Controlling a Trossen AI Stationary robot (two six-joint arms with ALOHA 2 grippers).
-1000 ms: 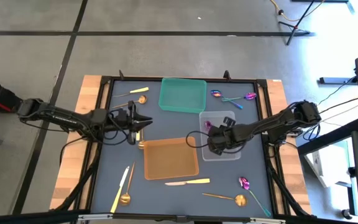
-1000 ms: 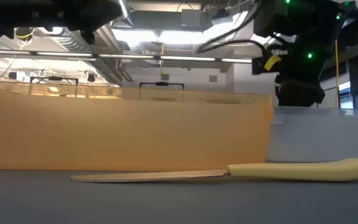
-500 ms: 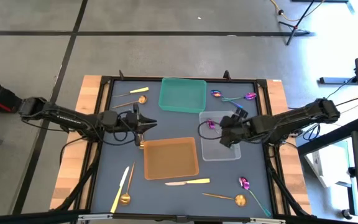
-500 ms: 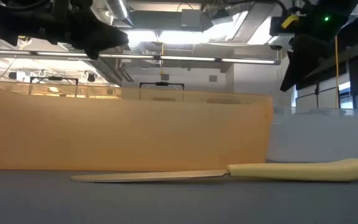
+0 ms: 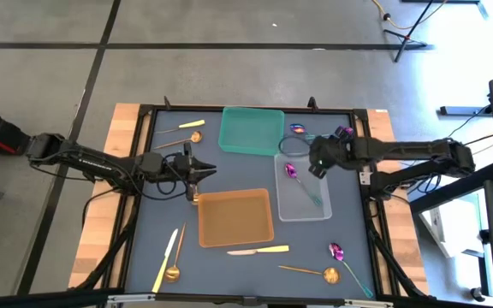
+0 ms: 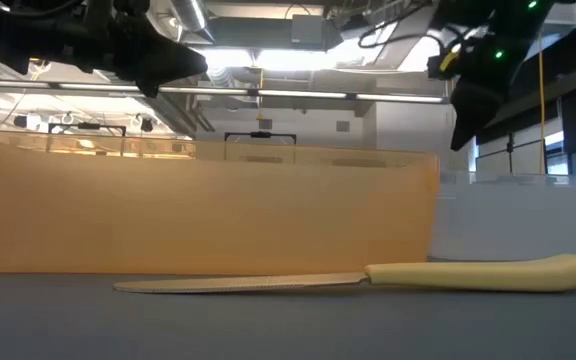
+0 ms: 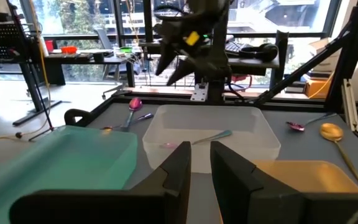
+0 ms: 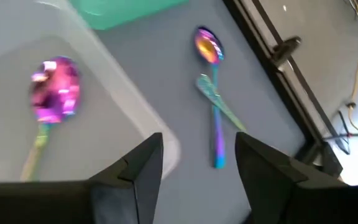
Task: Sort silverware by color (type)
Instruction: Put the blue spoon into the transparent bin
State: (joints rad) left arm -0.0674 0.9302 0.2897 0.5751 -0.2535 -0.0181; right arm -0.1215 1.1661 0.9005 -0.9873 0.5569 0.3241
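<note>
Dark grey table top (image 5: 144,248), three plastic trays in the middle: teal tray (image 5: 252,130) at the far edge, amber tray (image 5: 235,217) nearer me, clear tray (image 5: 303,198) to its right

My right arm reaches in from the right edge; right gripper (image 5: 319,159) hangs over the far corner of the clear tray, fingers about half open with nothing between them. One iridescent purple spoon with a teal handle (image 5: 300,181) already lies inside that tray, bowl toward the far side

What the next move turns on: a crossed pair of iridescent spoons (image 8: 212,102) lies on bare table just past the clear tray's far edge, between it and the teal tray's right side. From the right gripper they sit close, a little farther out toward the far rail. Their handles cross, so the long axes diverge; I judge I'd have to pick one handle and turn the wrist to square the fingers across it

Left gripper (image 5: 197,172) hovers left of centre, off the amber tray's far-left corner, fingers parted narrowly and empty. It is well apart from that pair, so the right arm is the nearer one

Rest of the silverware is scattered: gold round-bowled spoon (image 5: 188,135) far left, yellow-handled knife (image 5: 165,260) and a gold spoon near left, yellow-handled table knife (image 5: 258,251) in front of the amber tray, another purple spoon (image 5: 338,253) and gold spoon near right
</note>
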